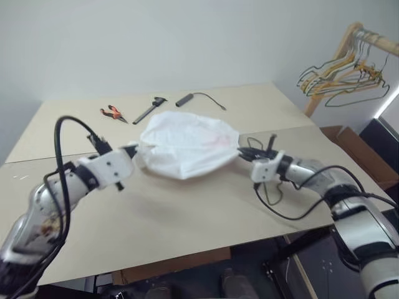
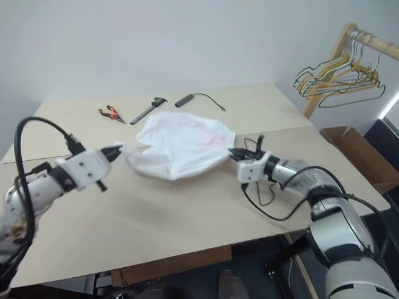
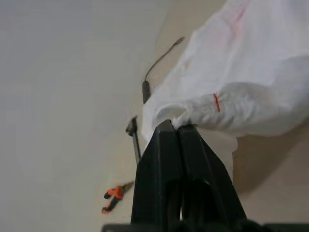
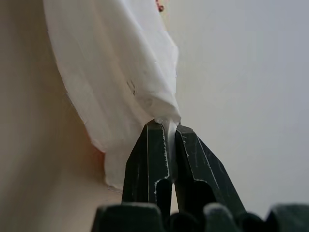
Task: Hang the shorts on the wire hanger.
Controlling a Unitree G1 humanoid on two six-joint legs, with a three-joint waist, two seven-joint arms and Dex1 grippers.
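Beige tabletop [image 1: 187, 212] beneath the white soft fabric shorts [image 1: 187, 144], which we see stretched between both grippers. Left gripper [image 1: 134, 149] and right gripper [image 1: 242, 153] each stand clenched on opposite edges of the shorts.

Soft even light, mild blur

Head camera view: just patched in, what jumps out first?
The shorts are stretched between both arms over the middle of the table, the left gripper shut on one end and the right gripper on the other. A bunch of hangers hangs on a wooden rack at far right.
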